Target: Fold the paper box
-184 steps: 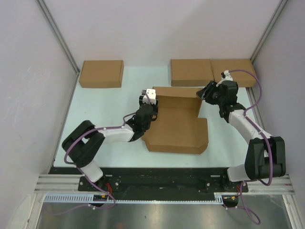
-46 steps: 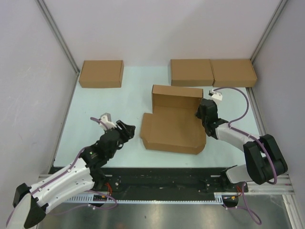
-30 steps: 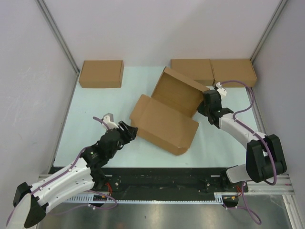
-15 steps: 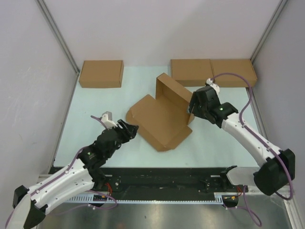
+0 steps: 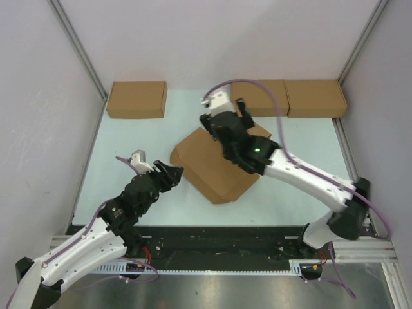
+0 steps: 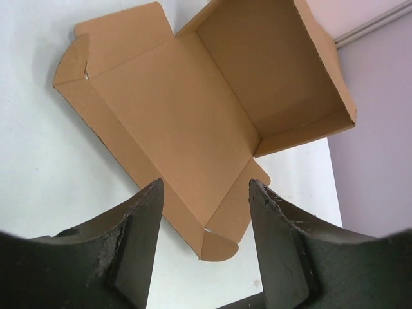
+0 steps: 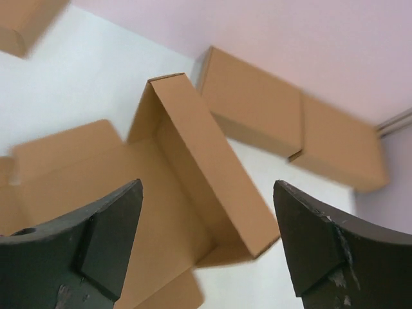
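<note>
Above the middle of the table (image 5: pixel 125 148), my right gripper (image 7: pixel 207 193) hangs with its fingers spread wide and nothing between them, well clear of the cardboard below. Nearer the front edge, my left gripper (image 6: pixel 206 187) is likewise parted and empty, its tips aimed at the paper box (image 5: pixel 205 166) and close beside its near-left edge. The paper box lies at mid-table, turned on the diagonal between my two arms and only partly formed. A flat panel with small rounded side flaps rests on the surface toward the left arm, while the far portion has its walls raised into a shallow, open tray. From the overhead camera the right arm reaches across that far portion and hides much of it. Along the back of the table sit three closed brown cartons. The left carton (image 5: pixel 136 99) is alone, and the middle carton (image 5: pixel 265 102) and the right carton (image 5: pixel 315 98) touch side by side, the middle one partly covered by the right arm.
</note>
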`<state>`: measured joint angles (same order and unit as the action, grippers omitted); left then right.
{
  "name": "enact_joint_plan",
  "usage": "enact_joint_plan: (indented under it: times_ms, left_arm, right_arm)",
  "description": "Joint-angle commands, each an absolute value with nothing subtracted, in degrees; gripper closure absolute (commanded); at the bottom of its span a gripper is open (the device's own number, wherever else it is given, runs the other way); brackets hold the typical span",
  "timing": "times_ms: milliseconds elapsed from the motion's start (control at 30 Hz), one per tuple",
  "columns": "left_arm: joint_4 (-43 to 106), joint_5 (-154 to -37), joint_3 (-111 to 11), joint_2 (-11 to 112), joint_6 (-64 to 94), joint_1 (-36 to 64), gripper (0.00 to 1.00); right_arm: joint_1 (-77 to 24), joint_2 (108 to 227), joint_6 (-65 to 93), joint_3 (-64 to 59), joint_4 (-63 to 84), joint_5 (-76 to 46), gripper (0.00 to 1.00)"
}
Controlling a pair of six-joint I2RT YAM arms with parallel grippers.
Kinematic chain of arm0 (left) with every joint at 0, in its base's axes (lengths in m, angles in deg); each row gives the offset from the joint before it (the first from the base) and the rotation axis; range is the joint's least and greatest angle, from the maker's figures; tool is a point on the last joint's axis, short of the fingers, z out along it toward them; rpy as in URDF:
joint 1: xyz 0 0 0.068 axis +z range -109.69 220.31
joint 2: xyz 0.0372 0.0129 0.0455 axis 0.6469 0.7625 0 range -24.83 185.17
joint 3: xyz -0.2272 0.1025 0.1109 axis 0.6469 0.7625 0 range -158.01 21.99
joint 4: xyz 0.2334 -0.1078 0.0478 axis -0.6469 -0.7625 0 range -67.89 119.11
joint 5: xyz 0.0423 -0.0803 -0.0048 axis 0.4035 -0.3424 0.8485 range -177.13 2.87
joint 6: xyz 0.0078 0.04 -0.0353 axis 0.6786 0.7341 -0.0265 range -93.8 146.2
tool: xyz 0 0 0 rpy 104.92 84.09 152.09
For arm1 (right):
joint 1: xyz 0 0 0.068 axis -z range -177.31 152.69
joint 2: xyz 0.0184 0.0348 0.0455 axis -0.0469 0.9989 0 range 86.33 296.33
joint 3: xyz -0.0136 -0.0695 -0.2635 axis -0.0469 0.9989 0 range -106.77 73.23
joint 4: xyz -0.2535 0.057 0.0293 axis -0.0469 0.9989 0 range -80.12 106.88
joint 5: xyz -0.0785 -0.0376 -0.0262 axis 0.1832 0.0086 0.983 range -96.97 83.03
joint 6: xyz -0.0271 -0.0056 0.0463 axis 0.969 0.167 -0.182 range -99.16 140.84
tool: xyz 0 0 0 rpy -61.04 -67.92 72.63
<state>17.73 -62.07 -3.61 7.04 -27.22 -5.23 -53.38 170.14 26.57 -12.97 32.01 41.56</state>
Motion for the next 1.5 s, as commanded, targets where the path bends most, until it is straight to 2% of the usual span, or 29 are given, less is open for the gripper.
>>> enact_joint_plan:
  times_ms: [0, 300, 467, 767, 867, 967, 1000, 1067, 1200, 1267, 1400, 1467]
  left_arm:
    - [14.7, -60.0, -2.6, 3.5, -27.4, -5.6, 0.39]
    - [10.0, -59.2, -1.7, -1.5, -27.2, -5.5, 0.39]
    - [10.1, -59.9, -1.3, -1.6, -27.5, -5.5, 0.39]
    - [10.6, -59.7, -0.5, -1.5, -26.9, -5.6, 0.39]
    - [10.8, -59.8, -0.3, -1.4, -27.0, -5.6, 0.39]
    - [10.9, -59.9, -0.2, -1.4, -26.9, -5.5, 0.39]
    - [10.8, -60.0, -0.2, -1.3, -26.9, -5.6, 0.39]
    - [10.9, -59.9, -0.2, -1.4, -26.9, -5.6, 0.39]
    - [10.9, -60.1, -0.1, -1.2, -26.9, -5.6, 0.39]
    - [10.8, -60.1, 0.0, -1.3, -27.1, -5.6, 0.39]
    - [10.7, -60.1, 0.4, -1.5, -27.2, -5.6, 0.39]
    - [10.7, -60.1, 0.5, -1.5, -27.2, -5.6, 0.39]
  right_arm:
    - [-54.9, 183.5, 51.8, -14.8, 20.6, 53.7, 0.13]
    - [-53.3, 197.7, 79.1, -15.6, -5.6, 58.3, 0.13]
    - [-50.0, 202.6, 72.2, -19.8, 3.9, 57.7, 0.15]
    - [-46.5, 205.9, 72.7, -21.7, 4.2, 57.5, 0.20]
    - [-46.0, 206.4, 70.5, -22.5, 7.4, 57.2, 0.26]
    - [-45.4, 207.0, 69.4, -22.5, 8.3, 57.4, 0.49]
    - [-45.2, 207.1, 69.3, -22.6, 8.6, 57.7, 0.61]
    - [-44.9, 207.2, 69.4, -22.3, 8.3, 58.2, 0.65]
    - [-44.0, 207.4, 71.5, -22.0, 5.7, 59.2, 0.62]
    - [-43.7, 207.4, 71.4, -22.0, 5.7, 59.2, 0.65]
    - [-43.0, 207.5, 69.4, -22.2, 8.0, 58.9, 0.83]
    - [-42.8, 207.5, 68.7, -22.1, 8.9, 58.7, 0.88]
